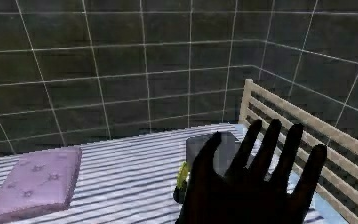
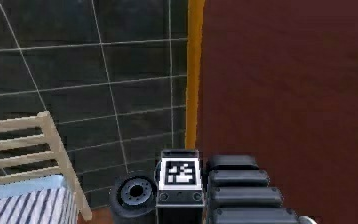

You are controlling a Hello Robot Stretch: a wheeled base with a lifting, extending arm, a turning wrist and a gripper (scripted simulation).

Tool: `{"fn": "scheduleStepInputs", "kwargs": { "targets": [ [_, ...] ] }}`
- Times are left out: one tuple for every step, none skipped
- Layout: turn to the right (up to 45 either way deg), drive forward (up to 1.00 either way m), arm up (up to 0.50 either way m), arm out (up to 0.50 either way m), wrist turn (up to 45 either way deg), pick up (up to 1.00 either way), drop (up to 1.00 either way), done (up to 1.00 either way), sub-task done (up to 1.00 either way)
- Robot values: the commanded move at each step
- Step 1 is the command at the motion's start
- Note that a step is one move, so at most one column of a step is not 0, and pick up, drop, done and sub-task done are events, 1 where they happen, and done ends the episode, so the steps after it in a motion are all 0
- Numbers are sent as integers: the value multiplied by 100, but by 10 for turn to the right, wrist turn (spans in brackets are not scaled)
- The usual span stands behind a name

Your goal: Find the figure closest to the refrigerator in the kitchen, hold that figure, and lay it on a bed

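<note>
Dark round gripper [image 2: 134,194] low in arm side view, beside white black-marked square tag [image 2: 179,172]. Fingers not made out: spread or pressed together, cannot tell, nor whether anything held.
Black hand-shaped figure [image 1: 252,175] low right in forward view, against blue-white striped bed [image 1: 117,170]; resting or hanging, unclear.
Likely laying step: lower onto mid-mattress, clear of pale wooden slatted rail [image 1: 287,120] and grey cylinder [image 1: 205,150], settle flat.
Forward view adds purple pillow [image 1: 37,182]; arm side view, dark red door panel [image 2: 287,90].
</note>
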Motion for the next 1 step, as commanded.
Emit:
{"fn": "scheduleStepInputs", "kwargs": {
  "targets": [
    [-150, 0, 0, 0, 0, 0, 0, 0, 0]
  ]
}}
